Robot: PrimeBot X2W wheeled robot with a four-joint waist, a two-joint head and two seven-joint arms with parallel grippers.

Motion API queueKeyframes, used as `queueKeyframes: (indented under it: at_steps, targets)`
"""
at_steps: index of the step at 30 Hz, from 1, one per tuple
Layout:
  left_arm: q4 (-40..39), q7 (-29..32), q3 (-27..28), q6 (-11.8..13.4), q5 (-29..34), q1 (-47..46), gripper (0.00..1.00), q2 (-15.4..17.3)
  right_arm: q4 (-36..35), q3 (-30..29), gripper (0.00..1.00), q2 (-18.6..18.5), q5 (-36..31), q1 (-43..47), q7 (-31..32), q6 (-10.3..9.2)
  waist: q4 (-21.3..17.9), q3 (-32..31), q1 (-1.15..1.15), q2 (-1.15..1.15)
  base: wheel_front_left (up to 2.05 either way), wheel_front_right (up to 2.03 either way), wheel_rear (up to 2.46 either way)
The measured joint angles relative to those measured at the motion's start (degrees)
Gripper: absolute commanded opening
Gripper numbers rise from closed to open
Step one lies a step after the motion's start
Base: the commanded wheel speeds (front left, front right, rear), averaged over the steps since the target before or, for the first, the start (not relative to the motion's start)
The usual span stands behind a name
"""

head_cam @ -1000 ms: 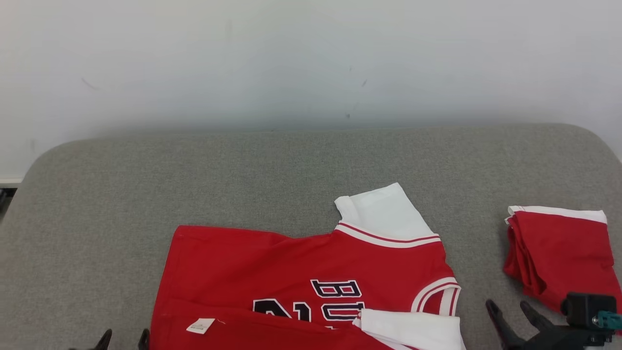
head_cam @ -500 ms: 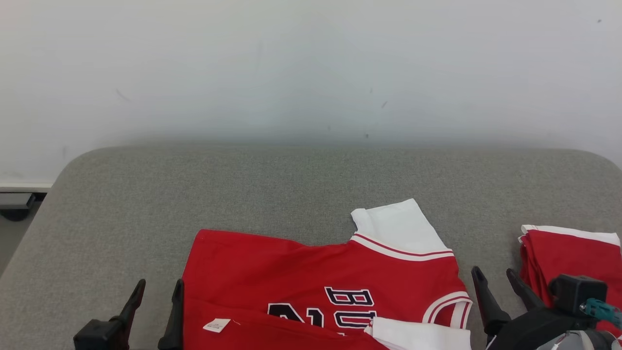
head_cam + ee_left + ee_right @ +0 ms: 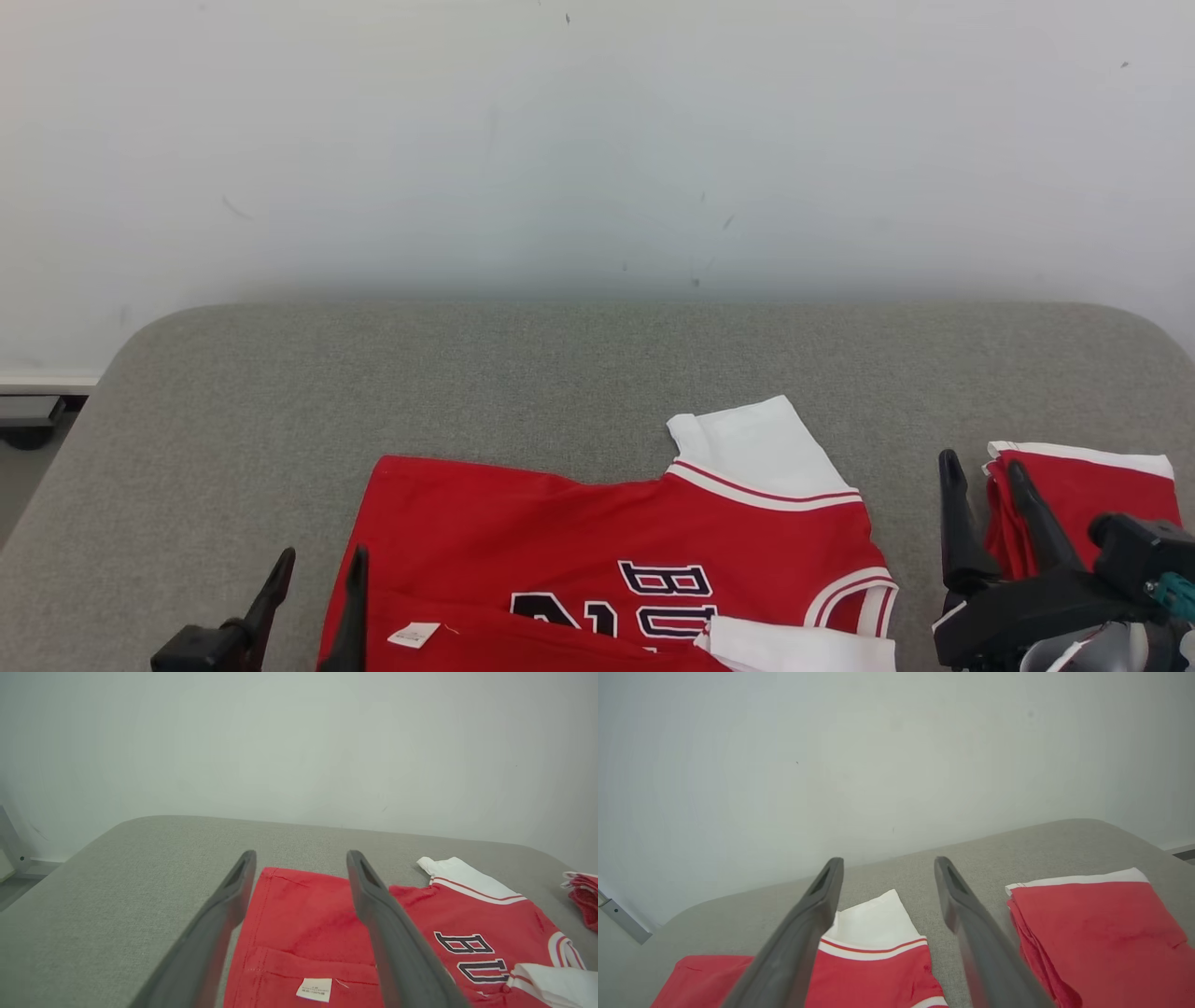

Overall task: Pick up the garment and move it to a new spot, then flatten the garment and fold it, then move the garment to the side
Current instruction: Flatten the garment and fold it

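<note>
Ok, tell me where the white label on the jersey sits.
The label lies at the head view's bottom left, on the red jersey, just right of the left end effector.

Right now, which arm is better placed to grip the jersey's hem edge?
Probably left. The left gripper, jaws open, frames the jersey's hem edge; the right gripper hangs between the jersey and the folded red garment.

The head camera looks forward and down from behind the left gripper (image 3: pixel 321 557) and right gripper (image 3: pixel 981 462), across the grey pad (image 3: pixel 233 420) to the wall (image 3: pixel 597 140). Each wrist camera sits low and close, sighting along its own fingers: the left's over the red jersey (image 3: pixel 303 914), the right's between jersey and folded red cloth (image 3: pixel 1092 924). All three share the jersey.
</note>
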Motion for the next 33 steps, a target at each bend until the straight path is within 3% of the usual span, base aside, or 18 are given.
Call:
queueKeyframes:
  at_steps: [13,24,33]
  targets:
    - [3.1,3.5,0.0,-0.4,-1.9,1.9,1.0,0.5,6.2,1.0,1.0,0.1,0.4,-1.0,-7.1,2.46,-0.1,-0.7,0.0,0.0,0.0,0.0,0.0]
    - [2.6,3.9,-0.4,-0.4,-1.6,2.2,1.0,1.3,9.4,1.9,1.0,0.1,0.4,-0.8,-8.6,4.03,0.3,-0.6,0.0,0.0,0.0,0.0,0.0]
    - [1.6,3.9,-0.5,-0.4,-1.5,2.2,1.0,1.7,11.9,2.4,1.0,0.1,0.4,-0.6,-9.1,4.13,0.4,-0.3,0.0,0.0,0.0,0.0,0.0]
